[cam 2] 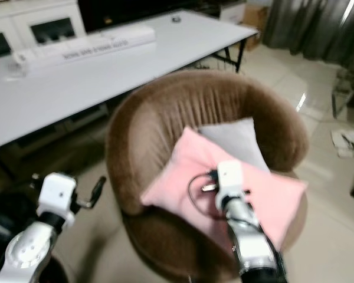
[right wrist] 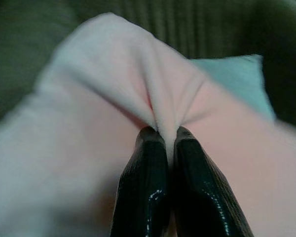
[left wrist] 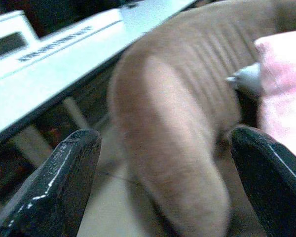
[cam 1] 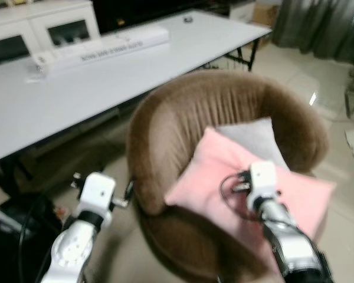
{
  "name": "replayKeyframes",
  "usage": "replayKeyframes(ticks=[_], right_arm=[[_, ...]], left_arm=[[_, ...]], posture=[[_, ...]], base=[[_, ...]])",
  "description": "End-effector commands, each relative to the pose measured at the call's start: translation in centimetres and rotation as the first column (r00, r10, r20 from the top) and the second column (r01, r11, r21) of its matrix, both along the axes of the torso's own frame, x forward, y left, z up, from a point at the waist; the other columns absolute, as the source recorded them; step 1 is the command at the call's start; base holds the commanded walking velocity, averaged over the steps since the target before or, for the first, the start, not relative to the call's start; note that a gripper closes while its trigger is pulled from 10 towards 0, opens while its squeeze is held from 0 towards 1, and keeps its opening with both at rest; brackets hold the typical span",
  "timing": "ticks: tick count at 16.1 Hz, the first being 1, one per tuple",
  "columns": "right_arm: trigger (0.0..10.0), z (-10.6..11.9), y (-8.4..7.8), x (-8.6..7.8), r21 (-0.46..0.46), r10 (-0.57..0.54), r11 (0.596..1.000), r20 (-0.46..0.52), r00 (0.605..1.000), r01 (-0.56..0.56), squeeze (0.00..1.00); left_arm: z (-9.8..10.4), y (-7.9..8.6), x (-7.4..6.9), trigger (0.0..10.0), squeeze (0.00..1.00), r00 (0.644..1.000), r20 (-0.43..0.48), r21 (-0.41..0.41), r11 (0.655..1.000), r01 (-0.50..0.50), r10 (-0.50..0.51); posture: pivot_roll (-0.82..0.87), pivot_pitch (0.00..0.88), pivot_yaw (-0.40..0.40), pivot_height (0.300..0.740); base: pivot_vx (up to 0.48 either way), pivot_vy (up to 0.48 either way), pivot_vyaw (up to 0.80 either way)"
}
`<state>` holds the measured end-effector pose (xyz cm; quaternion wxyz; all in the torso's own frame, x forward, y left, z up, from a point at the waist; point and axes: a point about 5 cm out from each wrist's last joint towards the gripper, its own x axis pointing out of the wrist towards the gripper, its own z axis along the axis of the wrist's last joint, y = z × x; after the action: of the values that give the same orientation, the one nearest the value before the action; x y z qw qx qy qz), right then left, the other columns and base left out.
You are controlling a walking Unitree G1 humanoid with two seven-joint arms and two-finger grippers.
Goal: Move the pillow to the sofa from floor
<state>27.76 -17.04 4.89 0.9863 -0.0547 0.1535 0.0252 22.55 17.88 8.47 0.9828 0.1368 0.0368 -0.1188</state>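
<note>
One soft pink fabric pillow [cam 1: 224,171] sits over the seat of the round brown velvet sofa chair [cam 1: 183,112], leaning on a grey cushion [cam 1: 256,138] at the far side, with the right gripper [right wrist: 165,136] pinched tight on a fold of its cover. Left gripper [left wrist: 163,163] hangs spread apart near the chair's left arm, holding nothing. Best move, I'd say: lower until the pillow's weight is on the seat, then unclamp so it won't slide off the near edge.

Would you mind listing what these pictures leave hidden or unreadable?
- Box on the table: lettering blurred in the eye views.
- Grey pillow: lower part covered by the pink pillow.
- Right end effector: its arm hides the grip in the eye views.
- Sofa: front cut by the frame edge.
</note>
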Motion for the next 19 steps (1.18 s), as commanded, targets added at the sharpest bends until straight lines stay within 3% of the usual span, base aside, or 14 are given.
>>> replayKeyframes(ticks=[1,5,8,14,19], right_arm=[[10.0,1.0,0.2,0.7,0.002,-0.004,1.000,0.052,0.999,0.004,0.00],[10.0,1.5,0.9,3.0,-0.016,-0.030,0.999,0.071,0.997,0.031,0.00],[10.0,2.2,2.2,6.1,0.038,-0.096,0.995,0.049,0.994,0.095,0.00],[10.0,3.3,3.6,8.7,0.116,-0.199,0.973,-0.030,0.979,0.202,0.00],[10.0,6.2,4.4,10.6,0.125,-0.224,0.968,0.028,0.974,0.219,0.00]], left_arm=[[0.1,0.0,-0.3,10.0,0.00,1.000,-0.004,0.020,0.999,0.025,-0.025],[1.2,0.1,-1.1,10.0,0.00,0.997,0.021,0.036,0.997,0.069,-0.070],[2.1,-0.1,-2.0,10.0,0.00,0.993,0.011,0.044,0.992,0.115,-0.115],[2.8,-0.8,-3.2,10.0,0.00,0.982,-0.023,0.060,0.980,0.189,-0.188],[3.6,-1.9,-4.2,10.0,0.00,0.970,-0.041,0.053,0.968,0.244,-0.242]], posture=[[0.08,0.000,0.020,0.740],[0.13,0.000,-0.003,0.740],[0.18,0.000,-0.026,0.740],[0.28,0.000,-0.069,0.740],[0.33,0.000,-0.067,0.740]], base=[[0.000,0.000,0.00],[0.000,0.000,0.00],[0.000,0.000,0.00],[0.000,0.000,0.00],[0.000,0.000,0.00]])
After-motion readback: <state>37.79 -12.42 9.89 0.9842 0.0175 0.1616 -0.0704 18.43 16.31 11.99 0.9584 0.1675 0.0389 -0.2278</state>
